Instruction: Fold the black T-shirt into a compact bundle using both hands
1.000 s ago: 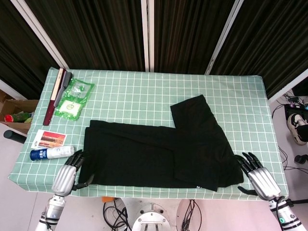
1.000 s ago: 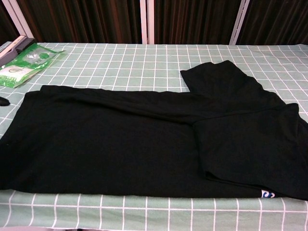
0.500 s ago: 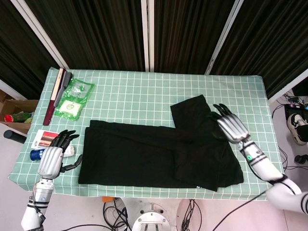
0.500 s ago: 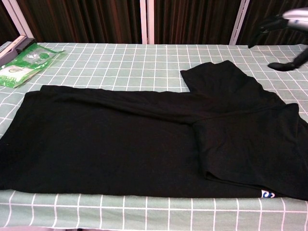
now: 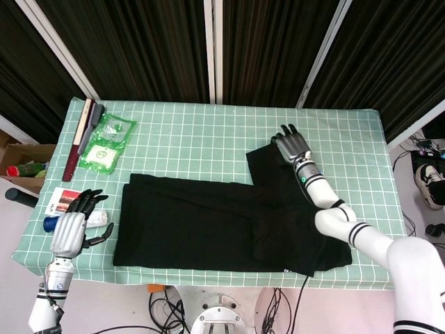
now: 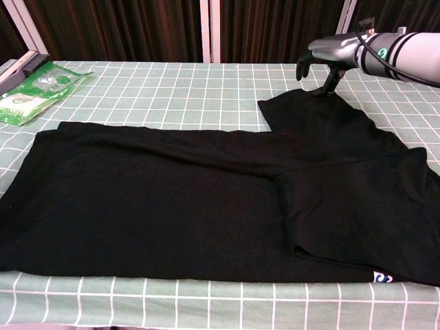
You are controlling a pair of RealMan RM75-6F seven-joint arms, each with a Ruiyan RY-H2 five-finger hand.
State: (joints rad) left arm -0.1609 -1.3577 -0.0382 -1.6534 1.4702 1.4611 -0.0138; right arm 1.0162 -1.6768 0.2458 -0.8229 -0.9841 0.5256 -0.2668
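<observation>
We observe the black T-shirt (image 5: 229,226) lying flat and partly folded across the near half of the table (image 5: 208,139), one sleeve projecting toward the far side. The right hand (image 5: 290,145) hovers over that sleeve's far edge, fingers apart and angled down, holding nothing. The left hand (image 5: 71,226) hangs just off the shirt's left edge, fingers spread and empty, beside a white bottle (image 5: 52,223) and a card (image 5: 68,200).

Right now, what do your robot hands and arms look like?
Each robot hand, left and right, has a silver metal back and dark fingers. The right wrist is grey with a small green mark, then a white arm with black rings. A black cable runs along it.
</observation>
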